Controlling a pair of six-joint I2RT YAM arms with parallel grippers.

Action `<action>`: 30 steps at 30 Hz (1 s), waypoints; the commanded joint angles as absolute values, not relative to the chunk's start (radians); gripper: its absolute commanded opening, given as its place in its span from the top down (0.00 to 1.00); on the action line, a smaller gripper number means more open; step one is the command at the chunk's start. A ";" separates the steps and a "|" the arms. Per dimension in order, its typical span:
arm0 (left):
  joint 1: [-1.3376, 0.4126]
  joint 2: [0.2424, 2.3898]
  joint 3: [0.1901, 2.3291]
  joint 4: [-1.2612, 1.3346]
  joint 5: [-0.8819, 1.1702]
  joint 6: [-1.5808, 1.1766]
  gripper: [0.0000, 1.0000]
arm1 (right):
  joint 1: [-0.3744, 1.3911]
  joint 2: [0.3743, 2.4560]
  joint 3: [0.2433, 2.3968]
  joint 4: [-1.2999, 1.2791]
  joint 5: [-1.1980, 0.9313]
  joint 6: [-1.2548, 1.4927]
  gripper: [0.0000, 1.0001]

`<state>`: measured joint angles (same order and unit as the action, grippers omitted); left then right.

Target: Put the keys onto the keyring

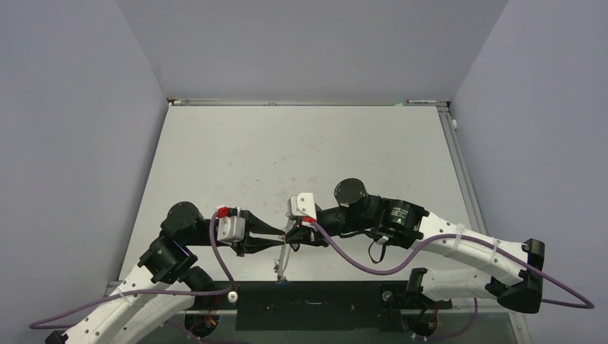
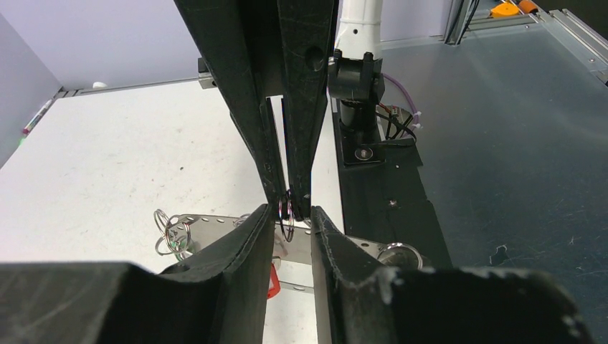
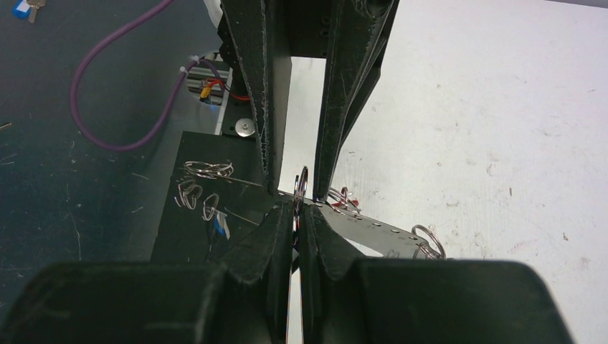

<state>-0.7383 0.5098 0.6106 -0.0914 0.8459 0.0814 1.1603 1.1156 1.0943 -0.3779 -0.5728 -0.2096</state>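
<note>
My two grippers meet tip to tip near the table's front edge. My right gripper (image 3: 297, 213) is shut on a small silver split ring (image 3: 301, 183), held upright. My left gripper (image 2: 290, 215) is open, its jaws a little apart on either side of that ring (image 2: 287, 218) and of the right fingertips (image 2: 305, 193). The keyring (image 2: 208, 223) is a thin grey metal band with holes, running beneath the tips (image 3: 373, 228) and hanging down in the top view (image 1: 282, 261). Small rings (image 2: 171, 233), a red tag (image 2: 272, 281) and a blue tag (image 3: 221, 226) dangle from it.
The black mounting plate (image 1: 308, 304) lies just below the grippers, with the right arm's base (image 2: 358, 79) on it. A purple cable (image 3: 122, 107) loops over the dark mat. More small rings (image 3: 208, 170) sit over the plate. White table stretches beyond.
</note>
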 commanded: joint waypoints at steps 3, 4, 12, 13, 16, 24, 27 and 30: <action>-0.742 0.508 0.607 -0.029 0.863 0.062 0.79 | 1.168 1.130 1.152 -0.314 -0.588 -0.224 0.95; -0.742 0.507 0.607 -0.028 0.860 0.061 0.79 | 1.170 1.130 1.152 -0.314 -0.589 -0.224 0.95; -0.742 0.505 0.603 -0.027 0.851 0.061 0.79 | 1.171 1.131 1.156 -0.311 -0.589 -0.225 0.95; -0.742 0.505 0.603 -0.028 0.850 0.060 0.79 | 1.171 1.131 1.155 -0.311 -0.588 -0.227 0.95; -0.742 0.509 0.601 -0.028 0.852 0.061 0.80 | 1.172 1.131 1.157 -0.311 -0.588 -0.228 0.95; -0.742 0.526 0.604 -0.016 0.854 0.046 0.94 | 1.174 1.133 1.157 -0.307 -0.600 -0.229 0.95; -0.741 0.534 0.623 -0.028 0.843 0.048 1.00 | 1.176 1.134 1.153 -0.305 -0.603 -0.231 0.95; -0.739 0.531 0.652 -0.074 0.796 0.077 1.00 | 1.177 1.126 1.145 -0.284 -0.603 -0.224 0.95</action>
<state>-0.7380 0.5224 0.5995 -0.0605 0.8425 0.0551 1.1664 1.1355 1.1000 -0.3843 -0.5724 -0.2214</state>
